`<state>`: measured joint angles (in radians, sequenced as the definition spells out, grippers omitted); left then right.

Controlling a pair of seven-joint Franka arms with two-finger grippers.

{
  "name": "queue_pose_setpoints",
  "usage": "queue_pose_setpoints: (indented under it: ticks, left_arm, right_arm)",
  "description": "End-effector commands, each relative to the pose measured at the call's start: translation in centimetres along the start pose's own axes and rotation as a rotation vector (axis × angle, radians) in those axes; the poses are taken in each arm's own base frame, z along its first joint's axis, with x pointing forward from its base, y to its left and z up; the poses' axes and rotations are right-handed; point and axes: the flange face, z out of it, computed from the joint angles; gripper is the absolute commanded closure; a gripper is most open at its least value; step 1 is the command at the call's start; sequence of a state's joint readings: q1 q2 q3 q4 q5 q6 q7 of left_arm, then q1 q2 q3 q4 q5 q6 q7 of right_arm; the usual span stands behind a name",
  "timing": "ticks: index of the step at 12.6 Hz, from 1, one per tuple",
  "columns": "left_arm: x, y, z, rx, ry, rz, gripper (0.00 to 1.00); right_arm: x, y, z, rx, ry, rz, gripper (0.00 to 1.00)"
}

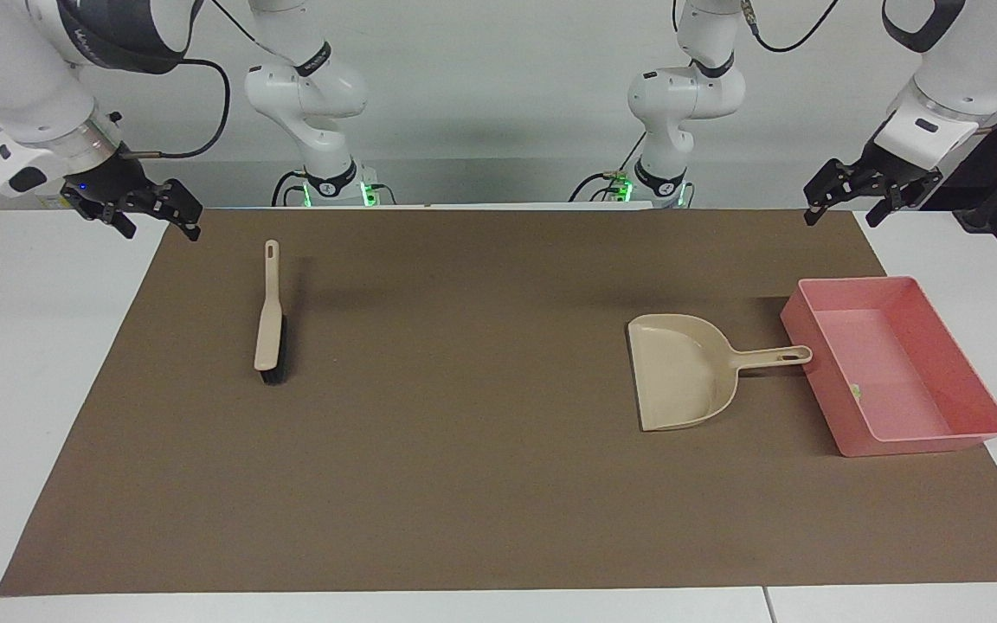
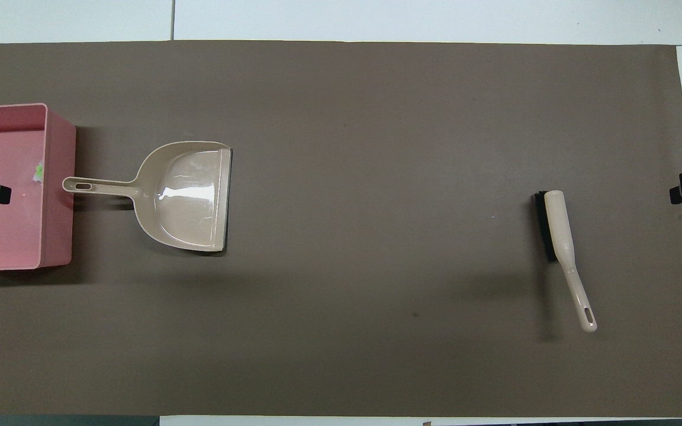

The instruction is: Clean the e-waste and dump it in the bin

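Jaws on both grippers stand spread, holding nothing. Left gripper [image 1: 853, 195] hangs in the air over the mat's corner at the left arm's end, close to the robots; in the overhead view its dark tip juts in over the bin [image 2: 60, 195]. Right gripper [image 1: 145, 210] hangs over the mat's edge at the right arm's end, clear of everything.

Bin sits on the brown mat [image 1: 481, 450] at the left arm's end, and a bit of e-waste [image 2: 38, 172] with a green label lies inside it by the wall next to the dustpan; the smaller dark piece I cannot make out. Dustpan [image 1: 680, 372] lies flat just beside the bin, its handle tip reaching the bin's wall, its mouth turned toward the right arm's end. Brush [image 1: 270, 324] lies well apart from both, toward the right arm's end, bristles dark, handle pointing toward the robots. Nothing lies between dustpan and brush but bare mat, and nothing blocks either gripper
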<state>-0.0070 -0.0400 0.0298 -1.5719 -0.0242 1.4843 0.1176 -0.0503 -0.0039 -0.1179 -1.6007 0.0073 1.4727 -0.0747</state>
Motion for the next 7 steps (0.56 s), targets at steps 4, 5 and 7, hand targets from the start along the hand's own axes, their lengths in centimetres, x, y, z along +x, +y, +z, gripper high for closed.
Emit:
queue_pose_setpoints:
  ticks: [4, 5, 7]
  left_arm:
    - [-0.59, -1.17, -0.15, 0.01, 0.001, -0.018, 0.01]
    - [-0.58, -1.09, -0.14, 0.01, 0.001, -0.016, 0.01]
    - [-0.59, -1.17, -0.15, 0.01, 0.001, -0.017, 0.01]
  right_arm:
    - [-0.61, 0.2, 0.04, 0.017, -0.003, -0.017, 0.01]
    - [-0.61, 0.2, 0.04, 0.017, -0.003, -0.017, 0.01]
    - [-0.96, 0.18, 0.18, 0.019, -0.021, -0.019, 0.01]
